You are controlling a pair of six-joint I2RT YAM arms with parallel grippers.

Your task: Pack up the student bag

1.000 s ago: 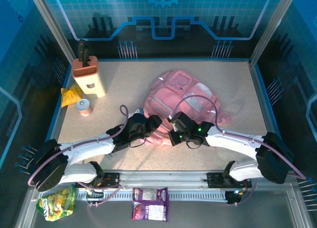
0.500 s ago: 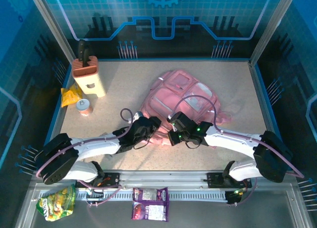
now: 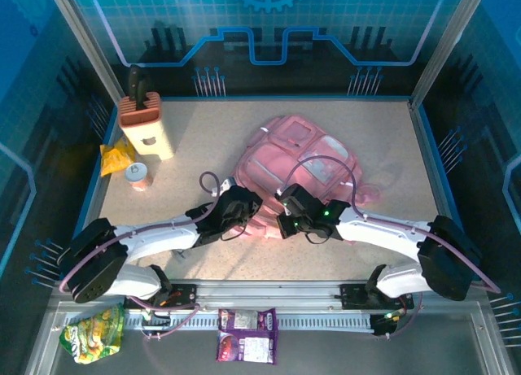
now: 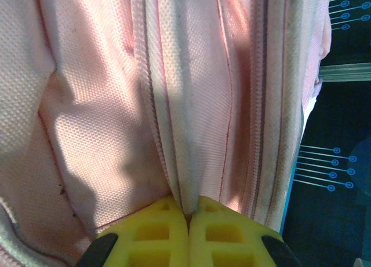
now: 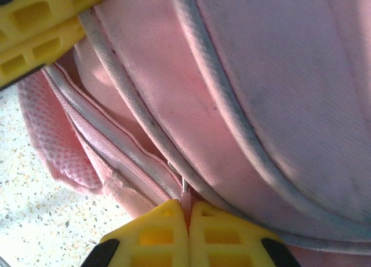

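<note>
Fingers (image 4: pixel 159 235) of the left gripper (image 4: pixel 187 214), yellow and ribbed, are pressed together on a raised fold of the student bag (image 4: pixel 104 105), a large soft pink fabric backpack with pale grey trim. The right gripper (image 5: pixel 187 208) is likewise clamped, pinching the pink pull tab of the bag's zip beside a grey piped edge. A thin metal sliver shows at that pinch, linking the tab to the zip. Both grips sit close together on the bag's near edge. The bag lies flat at the middle of the speckled beige table (image 3: pixel 195 131). A tan knife block (image 3: pixel 146 129), a crumpled yellow packet (image 3: pixel 116 157) and a small round jar (image 3: pixel 138 176) stand close together at the far left.
</note>
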